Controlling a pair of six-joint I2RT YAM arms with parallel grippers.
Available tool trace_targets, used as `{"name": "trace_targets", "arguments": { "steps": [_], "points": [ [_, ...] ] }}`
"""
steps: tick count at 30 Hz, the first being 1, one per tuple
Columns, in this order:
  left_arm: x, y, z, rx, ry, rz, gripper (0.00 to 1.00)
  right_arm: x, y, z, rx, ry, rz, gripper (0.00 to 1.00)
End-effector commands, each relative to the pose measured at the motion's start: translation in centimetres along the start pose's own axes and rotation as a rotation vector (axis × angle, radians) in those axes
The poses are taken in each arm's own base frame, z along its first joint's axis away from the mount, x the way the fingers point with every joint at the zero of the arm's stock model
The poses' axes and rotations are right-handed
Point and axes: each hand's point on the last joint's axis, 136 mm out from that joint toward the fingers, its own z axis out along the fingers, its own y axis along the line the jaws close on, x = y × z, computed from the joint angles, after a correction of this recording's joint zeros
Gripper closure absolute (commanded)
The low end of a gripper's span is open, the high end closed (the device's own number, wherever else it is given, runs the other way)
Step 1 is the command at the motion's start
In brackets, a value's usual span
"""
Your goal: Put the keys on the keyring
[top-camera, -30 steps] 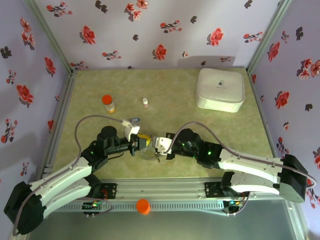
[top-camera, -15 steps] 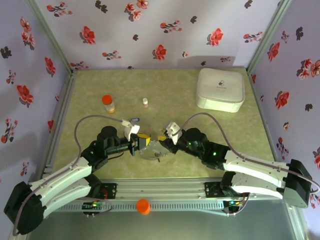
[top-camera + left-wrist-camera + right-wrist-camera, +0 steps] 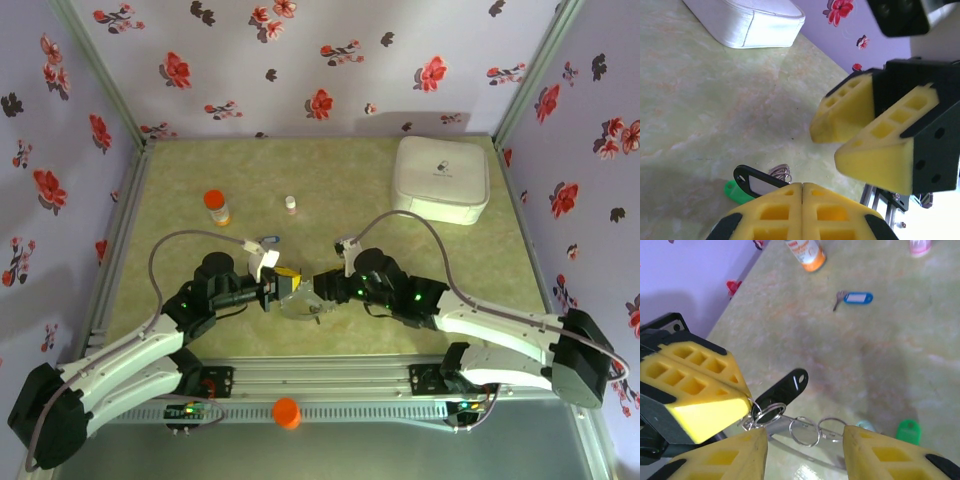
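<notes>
Top view first: the two arms meet nose to nose at the near middle of the counter (image 3: pixel 350 170). The left gripper (image 3: pixel 283 289) and the right gripper (image 3: pixel 327 286) are just apart, and a clear dish lies right under them. The blue key (image 3: pixel 265 240) sits alone just behind the left arm. Further back stand an orange-capped bottle (image 3: pixel 216 207) and a small pink bottle (image 3: pixel 291 204). The white box (image 3: pixel 441 178) carries a small dark mark on its lid, too small to read.

Over to the left wrist: its jaws are pressed flush together, with nothing showing between the pads. Just past the tips lie the black key (image 3: pixel 757 180), its white label window blank, and the green key (image 3: pixel 731 190). Opposite, the right gripper's yellow fingers stand apart.

Right wrist now: its jaws are open and empty, either side of a chain of small rings (image 3: pixel 805 432). The left gripper's closed tip touches the end ring beside the black key, though whether it actually pinches it is hard to tell. The bottle's label has print, unreadable, and the blue key's white insert shows no legible writing
</notes>
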Motion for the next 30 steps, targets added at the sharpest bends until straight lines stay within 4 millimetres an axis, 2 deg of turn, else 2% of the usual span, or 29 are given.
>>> {"name": "trace_targets", "arguments": {
  "steps": [1, 7, 10, 13, 17, 20, 24, 30],
  "points": [
    [-1.2, -0.3, -0.2, 0.001, -0.027, -0.004, 1.0, -0.4, 1.3, -0.1, -0.046, 0.024, 0.117, 0.54],
    [-1.2, -0.4, -0.3, 0.003, -0.027, -0.004, 1.0, -0.6, 0.4, -0.4, 0.01, 0.013, 0.094, 0.47],
    [-1.1, -0.4, -0.2, 0.006, -0.026, -0.005, 1.0, -1.1, 0.0, -0.8, 0.057, 0.018, 0.018, 0.44],
    [-1.0, -0.4, -0.2, 0.005, -0.026, -0.005, 1.0, -1.4, -0.7, -1.5, 0.09, 0.007, -0.223, 0.4],
    [-0.8, -0.4, -0.2, 0.008, -0.024, -0.005, 1.0, 0.7, -0.5, -1.2, -0.008, 0.01, -0.703, 0.4],
    [-0.8, -0.5, -0.2, 0.01, -0.023, -0.003, 1.0, 1.0, -0.3, -1.0, -0.067, 0.004, -0.903, 0.36],
    [-0.7, -0.4, -0.2, 0.009, -0.021, -0.004, 1.0, 0.5, -0.5, -0.3, -0.147, 0.04, -0.984, 0.36],
    [-0.8, -0.6, -0.1, 0.015, -0.018, -0.001, 1.0, 0.8, -0.3, 1.5, -0.271, 0.115, -1.004, 0.37]
  ]
}}
